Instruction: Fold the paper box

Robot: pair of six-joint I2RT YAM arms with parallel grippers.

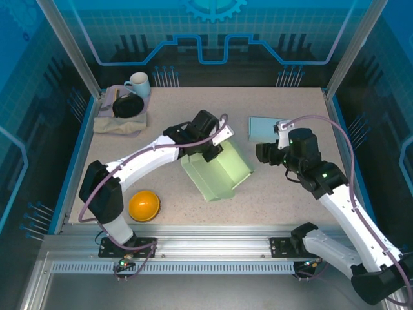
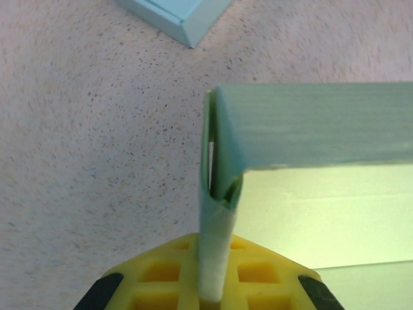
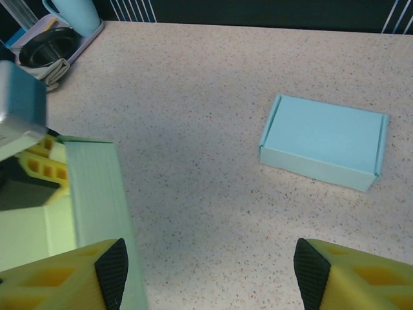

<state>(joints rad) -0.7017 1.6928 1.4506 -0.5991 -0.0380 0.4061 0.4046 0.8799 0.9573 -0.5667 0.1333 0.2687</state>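
A blue-lit enclosure [image 1: 213, 39] with a printed grid pattern walls in a speckled beige table [image 1: 174, 197], edged at the front by an aluminium rail [image 1: 213, 248]. At the table's centre sits the half-formed pale green paper box [image 1: 222, 171]. The left gripper [image 1: 211, 148] is clamped on one upright wall of it. The right gripper [image 1: 264, 154] hovers just to its right, fingers apart. Behind lies a closed light blue box [image 1: 264, 127]. A lilac tray at far left carries a folded cloth, a black bowl [image 1: 128, 105] and a mug [image 1: 137, 84]; an orange dome [image 1: 144, 205] sits near the front.
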